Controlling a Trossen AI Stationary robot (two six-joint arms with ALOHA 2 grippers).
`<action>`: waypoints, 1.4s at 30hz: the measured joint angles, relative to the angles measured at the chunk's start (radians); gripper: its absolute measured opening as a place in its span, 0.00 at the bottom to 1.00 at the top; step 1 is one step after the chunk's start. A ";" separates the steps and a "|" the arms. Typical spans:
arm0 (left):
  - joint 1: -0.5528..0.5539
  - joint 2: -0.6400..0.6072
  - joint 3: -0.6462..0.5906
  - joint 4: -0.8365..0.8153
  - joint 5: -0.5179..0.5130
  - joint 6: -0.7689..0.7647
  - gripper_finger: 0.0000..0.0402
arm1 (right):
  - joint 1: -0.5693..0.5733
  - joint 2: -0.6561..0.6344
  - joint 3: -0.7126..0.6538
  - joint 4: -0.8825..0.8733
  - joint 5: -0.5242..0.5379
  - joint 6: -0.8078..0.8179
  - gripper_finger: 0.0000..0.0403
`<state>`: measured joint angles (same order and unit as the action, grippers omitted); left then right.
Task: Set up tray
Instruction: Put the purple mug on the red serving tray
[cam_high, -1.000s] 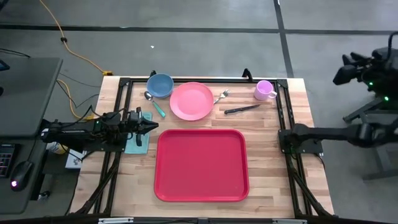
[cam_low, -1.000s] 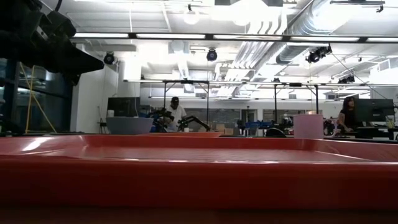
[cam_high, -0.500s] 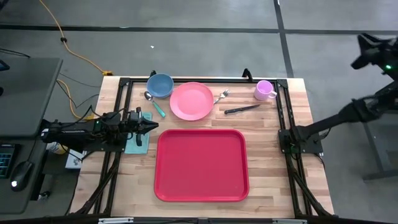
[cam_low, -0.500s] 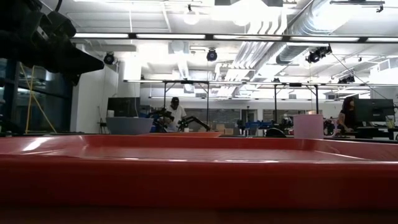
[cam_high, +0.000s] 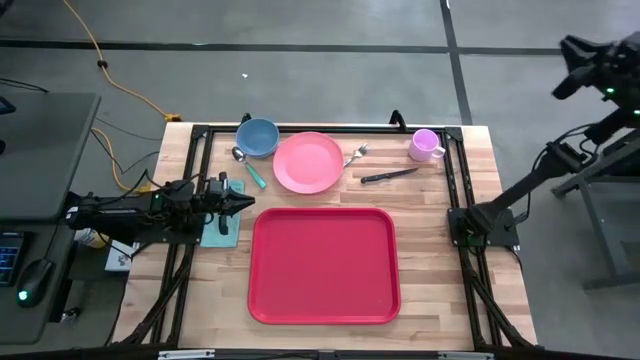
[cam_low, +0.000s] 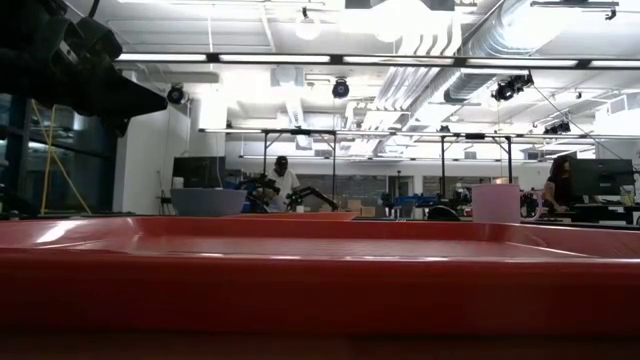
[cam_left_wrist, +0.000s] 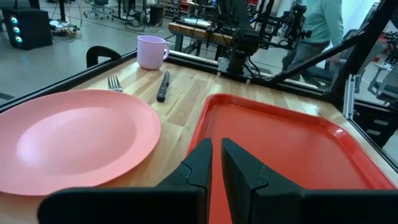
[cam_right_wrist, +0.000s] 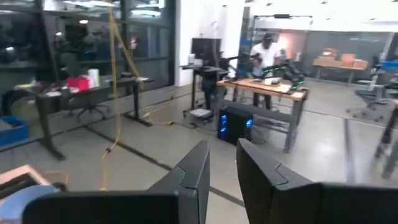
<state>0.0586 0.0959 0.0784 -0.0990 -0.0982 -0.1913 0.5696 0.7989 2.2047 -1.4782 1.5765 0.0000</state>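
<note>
The large red tray (cam_high: 323, 265) lies flat in the near middle of the table, and its rim fills the low view (cam_low: 320, 290). Beyond its far edge lie a pink plate (cam_high: 308, 162), a blue bowl (cam_high: 257, 137), a teal-handled spoon (cam_high: 248, 165), a fork (cam_high: 356, 155), a knife (cam_high: 390, 175) and a lilac cup (cam_high: 425, 145). My left gripper (cam_high: 248, 203) hovers level at the tray's left edge, shut and holding nothing (cam_left_wrist: 216, 152). My right gripper (cam_high: 572, 60) is raised off the table's far right, shut, facing the room (cam_right_wrist: 222, 155).
A teal cloth (cam_high: 222, 228) lies under the left arm, beside the tray. A black frame (cam_high: 455, 180) runs around the table's edges. Bare wood shows to the right of the tray. People and benches stand in the room behind the table.
The right arm has swung up from lying level off the table's right side. Its gripper has risen and moved toward the far side, still beyond the table's edge. The left arm and the dishes have stayed in place.
</note>
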 joint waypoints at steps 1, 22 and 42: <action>0.000 0.000 0.000 0.000 0.000 0.000 0.16 | -0.003 -0.001 -0.009 0.022 0.006 -0.023 0.14; 0.000 0.000 0.000 0.006 0.003 0.000 0.16 | -0.192 0.016 -0.565 0.458 -0.085 -0.102 0.14; 0.000 0.000 0.000 0.004 0.003 0.003 0.16 | -0.846 0.031 -1.181 0.168 -0.903 0.650 0.14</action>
<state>0.0586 0.0959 0.0784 -0.0953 -0.0956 -0.1885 -0.2767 0.8299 1.0239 -1.3105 0.6735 0.6498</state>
